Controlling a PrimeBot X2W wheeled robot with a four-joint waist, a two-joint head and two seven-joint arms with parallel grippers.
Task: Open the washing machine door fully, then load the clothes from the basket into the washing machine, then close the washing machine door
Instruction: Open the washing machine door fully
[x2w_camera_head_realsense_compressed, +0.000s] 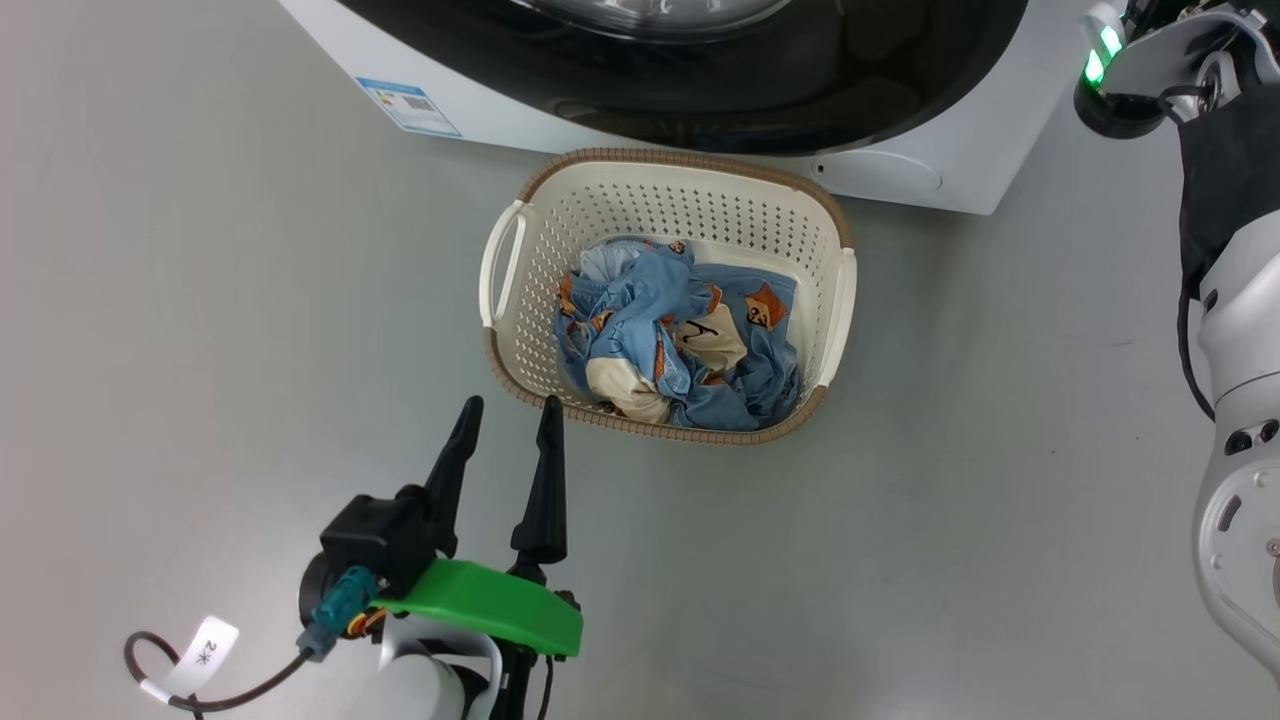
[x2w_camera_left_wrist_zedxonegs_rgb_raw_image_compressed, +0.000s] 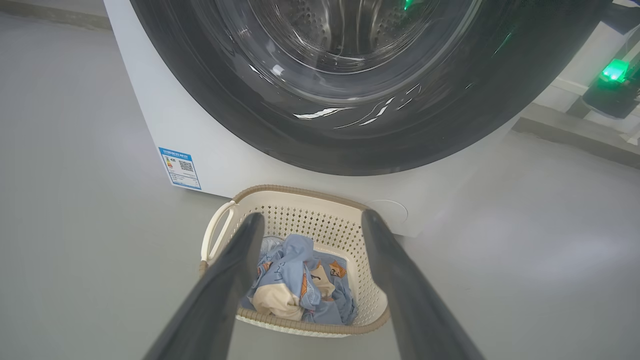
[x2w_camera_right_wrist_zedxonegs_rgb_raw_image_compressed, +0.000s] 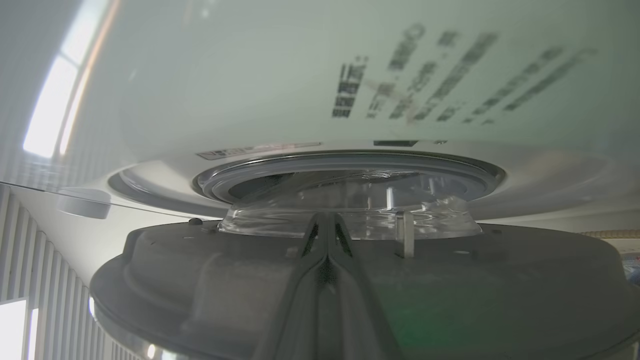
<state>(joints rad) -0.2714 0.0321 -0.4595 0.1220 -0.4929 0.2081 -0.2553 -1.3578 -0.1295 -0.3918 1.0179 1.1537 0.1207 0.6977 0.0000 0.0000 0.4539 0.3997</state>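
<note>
The white washing machine (x2w_camera_head_realsense_compressed: 480, 110) stands at the top, its door's glossy black rim (x2w_camera_head_realsense_compressed: 800, 100) over the front. In the right wrist view the door's grey inner face (x2w_camera_right_wrist_zedxonegs_rgb_raw_image_compressed: 200, 270) and glass dome stand a little off the gasket (x2w_camera_right_wrist_zedxonegs_rgb_raw_image_compressed: 465, 167), so the door is ajar. My right gripper (x2w_camera_right_wrist_zedxonegs_rgb_raw_image_compressed: 327, 225) lies shut against that inner face, nothing between its fingers. The cream basket (x2w_camera_head_realsense_compressed: 690, 160) sits on the floor before the machine, holding the light-blue clothes (x2w_camera_head_realsense_compressed: 680, 335). My left gripper (x2w_camera_head_realsense_compressed: 511, 405) hovers open at the basket's near-left corner, fingers apart and not touching the clothes (x2w_camera_left_wrist_zedxonegs_rgb_raw_image_compressed: 300, 285).
Grey floor (x2w_camera_head_realsense_compressed: 200, 350) surrounds the basket on three sides. My right arm's pale links (x2w_camera_head_realsense_compressed: 1240, 400) run along the right edge up to the machine's right corner. A blue label (x2w_camera_head_realsense_compressed: 408, 105) marks the machine's lower left front. A cable with a white tag (x2w_camera_head_realsense_compressed: 205, 650) hangs by my left wrist.
</note>
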